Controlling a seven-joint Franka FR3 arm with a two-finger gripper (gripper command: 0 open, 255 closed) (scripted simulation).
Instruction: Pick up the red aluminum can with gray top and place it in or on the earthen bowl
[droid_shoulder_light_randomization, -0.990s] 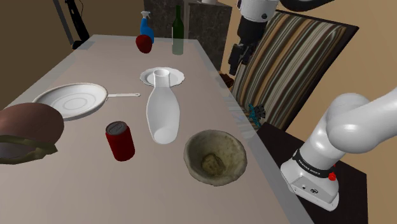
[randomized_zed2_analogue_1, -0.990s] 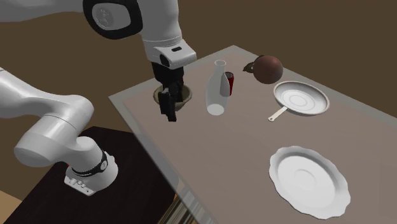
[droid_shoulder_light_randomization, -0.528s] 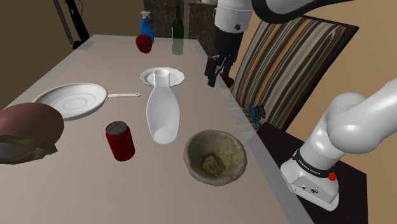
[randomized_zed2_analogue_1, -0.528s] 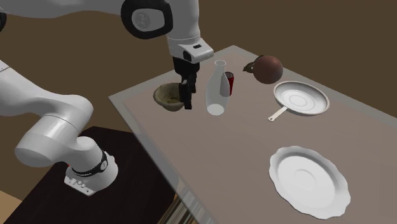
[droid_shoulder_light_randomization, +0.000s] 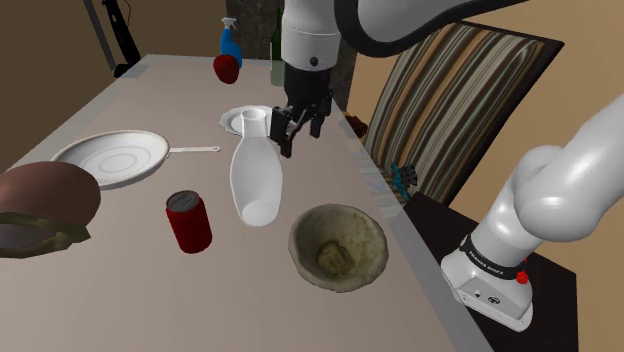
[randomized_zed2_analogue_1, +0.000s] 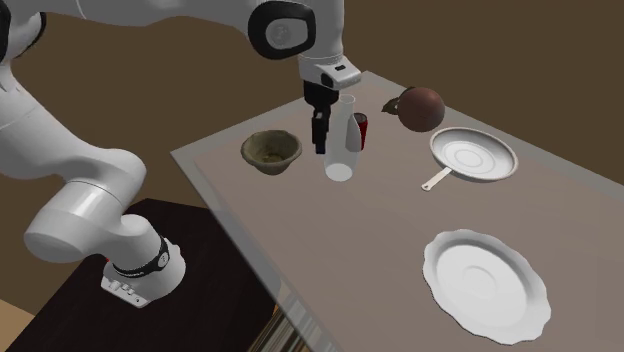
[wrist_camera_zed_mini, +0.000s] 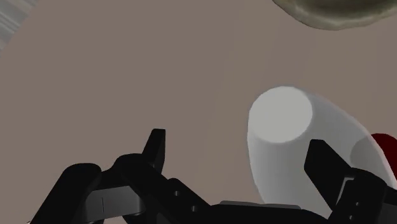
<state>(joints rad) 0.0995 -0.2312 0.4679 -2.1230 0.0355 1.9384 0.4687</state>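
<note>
- Wrist view: gripper (wrist_camera_zed_mini: 242, 156) open and empty, its fingers apart beside the white vase (wrist_camera_zed_mini: 286, 127).
- Shoulder view: it hangs beside the vase's neck, well apart from the can (droid_shoulder_light_randomization: 189, 222).
- The can stands on the table (droid_shoulder_light_randomization: 150, 300) near the vase's wide end, with the bowl (droid_shoulder_light_randomization: 300, 238) on the vase's other side.
- Step, as I judge it: approach, with nothing grasped yet.
- Next move: cross the vase and descend around the can without knocking the vase.
- The bowl looks empty, and so does the pan (droid_shoulder_light_randomization: 58, 155).

Can (droid_shoulder_light_randomization: 189, 222): glossy red body, dull grey top; bowl (droid_shoulder_light_randomization: 339, 246): rough, mottled, earthen surface; vase (droid_shoulder_light_randomization: 256, 172): smooth plain white; worktop (droid_shoulder_light_randomization: 130, 300): smooth, matt
</note>
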